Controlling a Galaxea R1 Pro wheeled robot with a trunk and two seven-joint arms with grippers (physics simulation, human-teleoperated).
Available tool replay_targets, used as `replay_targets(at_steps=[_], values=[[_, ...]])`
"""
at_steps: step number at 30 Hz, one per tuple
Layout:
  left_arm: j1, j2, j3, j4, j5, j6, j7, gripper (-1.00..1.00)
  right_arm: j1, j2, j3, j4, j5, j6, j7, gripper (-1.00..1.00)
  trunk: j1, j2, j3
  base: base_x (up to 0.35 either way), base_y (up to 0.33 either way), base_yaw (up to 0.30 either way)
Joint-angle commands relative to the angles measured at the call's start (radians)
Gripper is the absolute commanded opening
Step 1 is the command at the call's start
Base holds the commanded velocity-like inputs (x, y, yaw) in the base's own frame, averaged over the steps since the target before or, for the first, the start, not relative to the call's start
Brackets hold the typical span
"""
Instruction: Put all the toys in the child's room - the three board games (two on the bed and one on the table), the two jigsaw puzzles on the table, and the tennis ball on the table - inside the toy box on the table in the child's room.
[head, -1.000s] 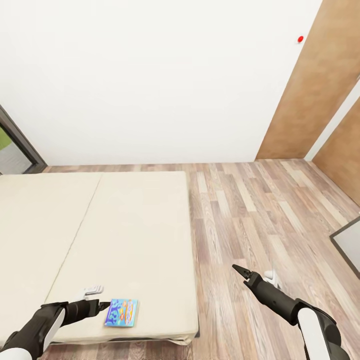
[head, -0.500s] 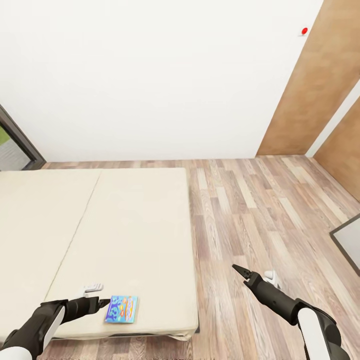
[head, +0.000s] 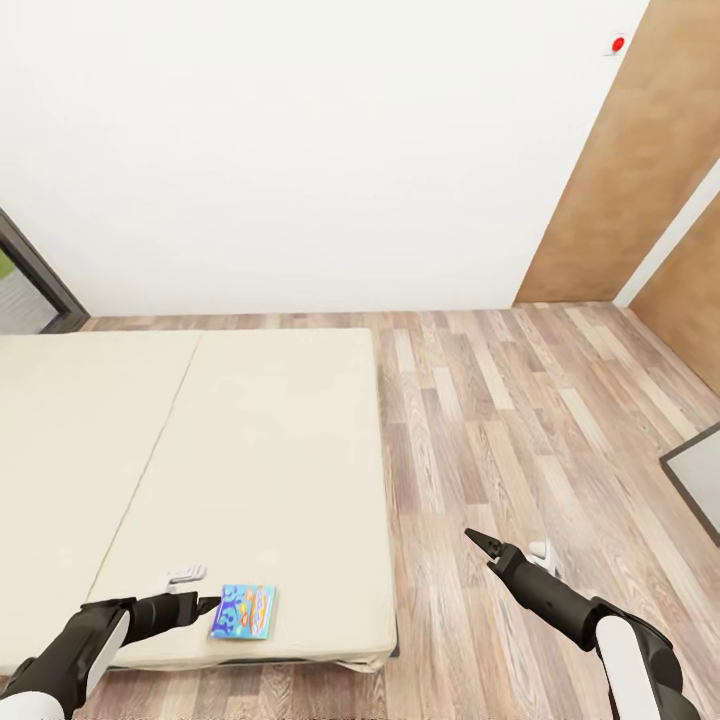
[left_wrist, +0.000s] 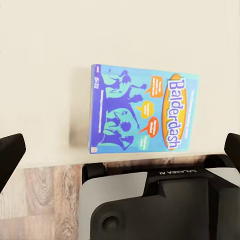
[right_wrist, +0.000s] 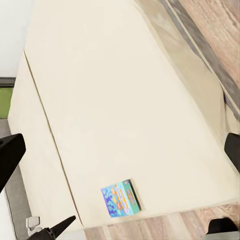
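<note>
A wide cream bed (head: 250, 470) stands on a wood-plank floor (head: 500, 420), its mattress divided by one long seam. A single blue board game (head: 243, 611) lies flat on the bed near its lower edge, just beside the tip of the left gripper (head: 205, 604); the box lid reads "Balderdash" in the left wrist view (left_wrist: 142, 110). The right gripper (head: 480, 543) hangs over bare floor, well apart from the bed.

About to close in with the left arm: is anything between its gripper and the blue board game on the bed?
Nothing visible. The left gripper sits open right beside the blue board game, which lies flat near the bed edge with bare mattress around it.
</note>
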Motion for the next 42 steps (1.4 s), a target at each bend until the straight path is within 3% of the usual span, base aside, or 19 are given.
replay_targets(at_steps=[1, 10, 42], values=[[-0.003, 0.000, 0.004, -0.001, 0.001, 0.010, -0.005, 1.00, -0.001, 0.001, -0.003, 0.000, 0.006, 0.006, 0.008, 1.00, 0.000, -0.002, -0.003, 0.000, 0.000, 0.000], [-0.068, 0.032, 0.004, 0.003, 0.002, 0.020, -0.009, 1.00, -0.001, 0.001, -0.003, -0.001, 0.007, 0.005, 0.008, 1.00, 0.000, -0.002, -0.018, 0.000, 0.000, 0.000], [-0.103, 0.025, 0.003, -0.001, 0.008, 0.024, -0.012, 1.00, -0.001, 0.003, 0.003, 0.003, 0.009, -0.004, -0.029, 1.00, 0.000, -0.002, -0.070, 0.000, 0.000, 0.000]])
